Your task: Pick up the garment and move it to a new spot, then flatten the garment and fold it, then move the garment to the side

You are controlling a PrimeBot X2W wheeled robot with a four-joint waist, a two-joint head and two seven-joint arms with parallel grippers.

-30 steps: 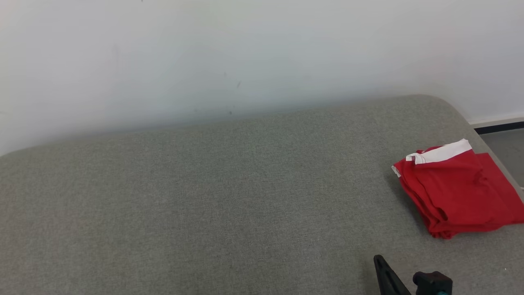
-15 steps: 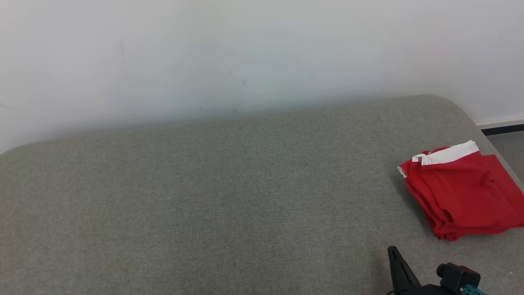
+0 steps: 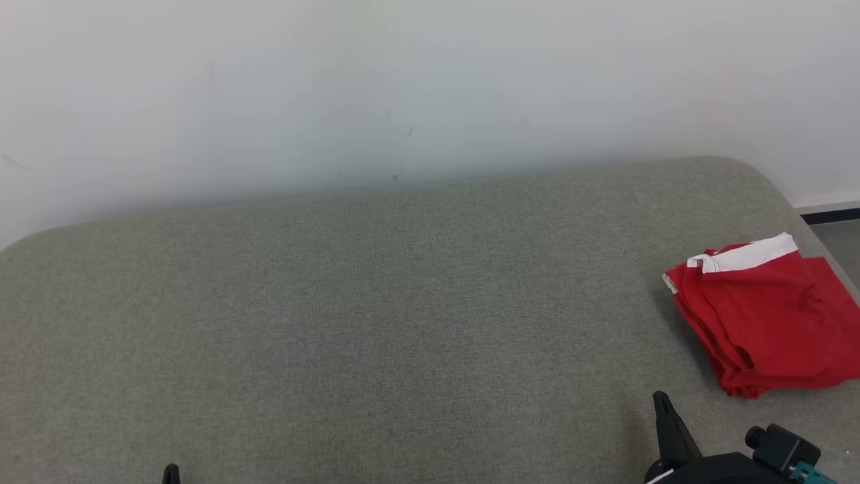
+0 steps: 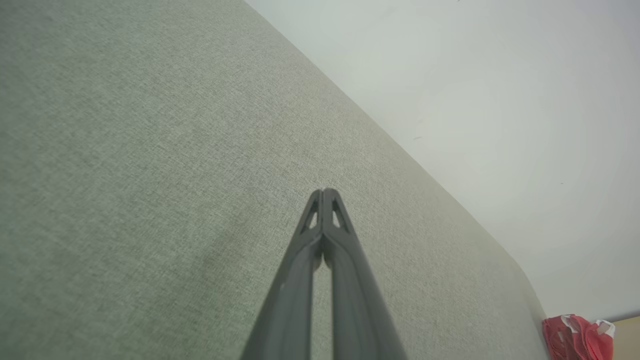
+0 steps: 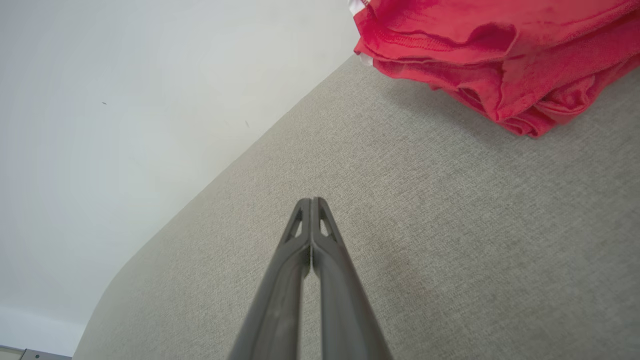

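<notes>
**Red garment sits folded on the right side of the grey cushion**

Red with a white band, the garment [image 3: 766,316] lies folded in a small pile on the grey cushion [image 3: 376,323]. It is far over on the robot's right side, close to the cushion's right edge. The white band runs along the far side of the pile.

The right gripper [image 3: 663,403] is low at the near edge of the head view. It is near the garment but apart from it. Its two dark fingers are pressed tight together and hold nothing. In the right wrist view the right gripper [image 5: 311,201] points over bare cushion. The garment [image 5: 500,60] lies ahead of it and off to one side, with its folded layers showing.

The left gripper [image 3: 170,472] just peeks in at the bottom left of the head view, well apart from the garment. In the left wrist view the left gripper [image 4: 324,192] is pinched together too, and it holds nothing. The garment [image 4: 575,337] is a small red shape far off in the corner.

A plain white wall [image 3: 403,81] stands behind the cushion.
</notes>
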